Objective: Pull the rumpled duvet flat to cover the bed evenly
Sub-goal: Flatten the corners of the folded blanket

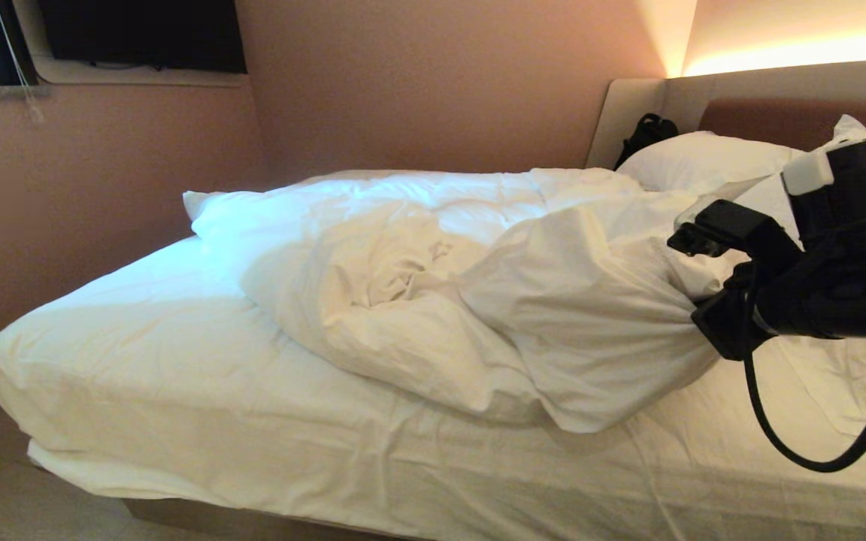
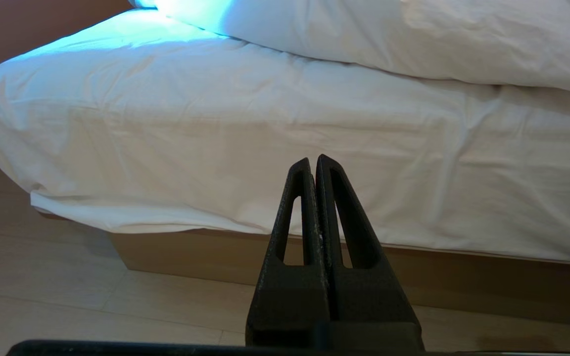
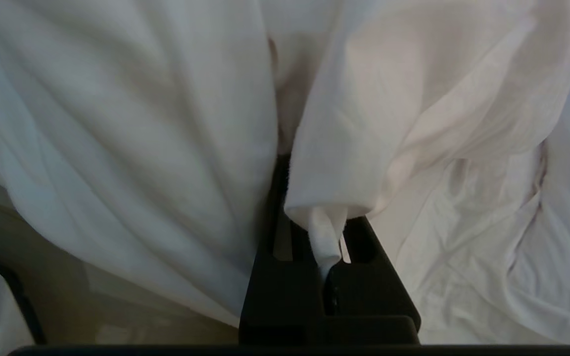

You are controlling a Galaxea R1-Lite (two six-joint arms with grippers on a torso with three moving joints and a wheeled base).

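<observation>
The thick, puffy white cotton duvet (image 1: 433, 300) is lying bunched in a heap across the middle and far side of the large low bed (image 1: 177, 451), its folds twisted inward on themselves. The near part of the thin white fitted sheet (image 1: 140, 361) toward the foot end is lying bare, as is a strip beside the white pillows (image 1: 704, 161) at the padded beige and brown headboard (image 1: 779, 105).

The right gripper (image 1: 704, 319) is reaching in over the bed near the pillow end, its jaws clenched on a gathered fold of the duvet; the right wrist view is showing cloth pinched between the black fingers (image 3: 359, 237) and fanning away from them in taut pleats. The left gripper (image 2: 313, 163) is hanging low beside the bed, level with the mattress side and the tan platform base (image 2: 166, 252), its jaws pressed together on nothing.

Assessment: the task is standing at an early stage. A hold on the duvet is secured, but no spreading is evident. Remaining work, as judged, is drawing the gripped part out, untangling the central bundle and carrying the cover to the foot and near edges.
</observation>
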